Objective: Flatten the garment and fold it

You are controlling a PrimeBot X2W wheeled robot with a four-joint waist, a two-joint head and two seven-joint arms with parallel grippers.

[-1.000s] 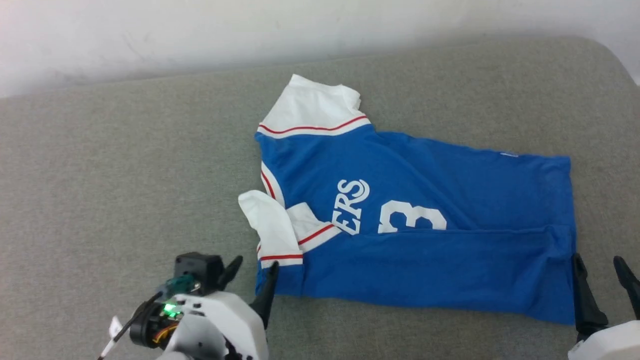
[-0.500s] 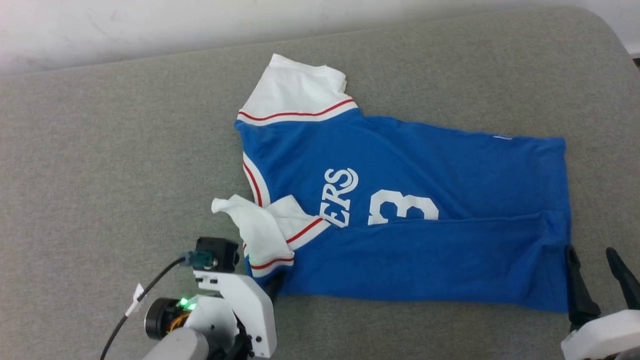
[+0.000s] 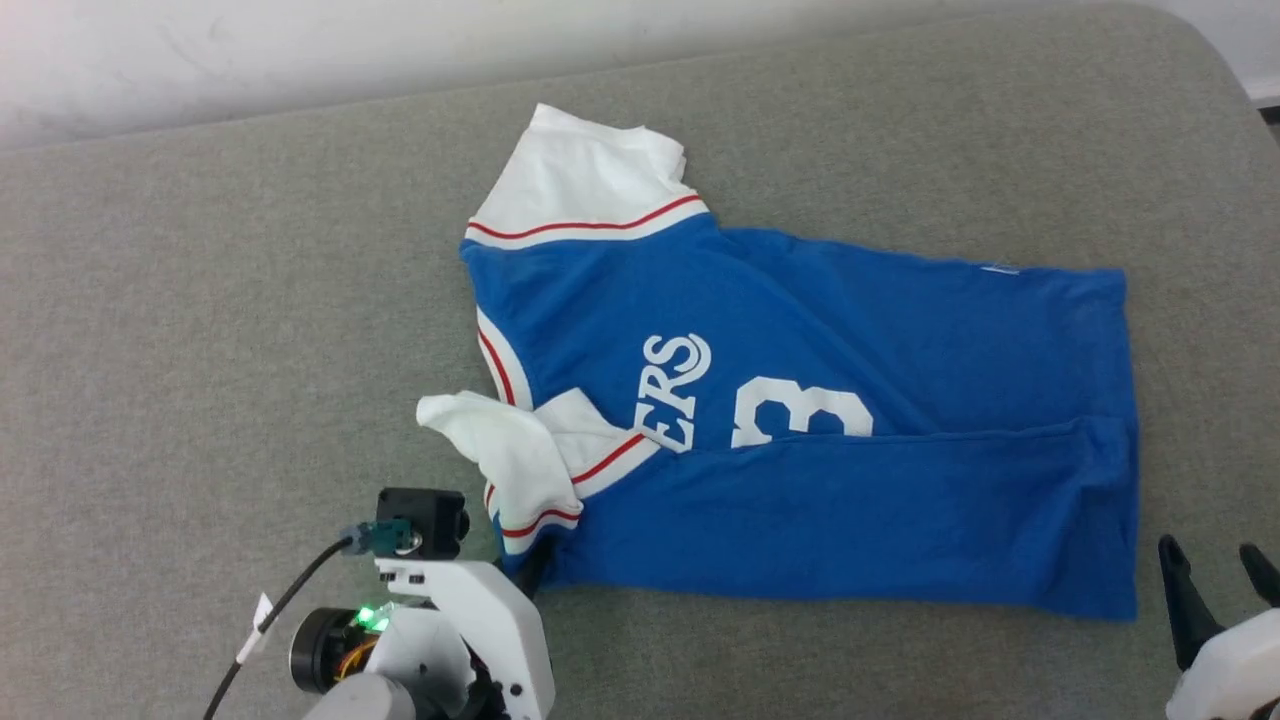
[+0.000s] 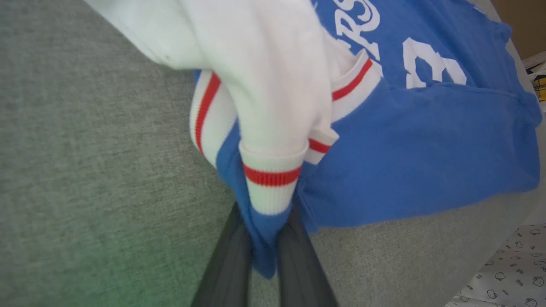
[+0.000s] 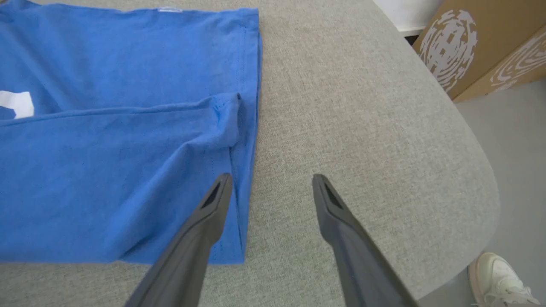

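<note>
Grey padded tabletop (image 3: 200, 300) spans the head view, with the garment (image 3: 800, 330) lying at centre, its near side folded over. The left gripper (image 3: 527, 572) sits at 7 o'clock against the shirt's corner, and the right gripper (image 3: 1210, 550) is at 4 o'clock. In the left wrist view, both fingers (image 4: 230, 256) pinch a blue corner below the striped sleeve cuff (image 4: 271, 179). In the right wrist view, at 6 o'clock, the fingers are spread wide, with one tip apparently over the garment's edge.
</note>
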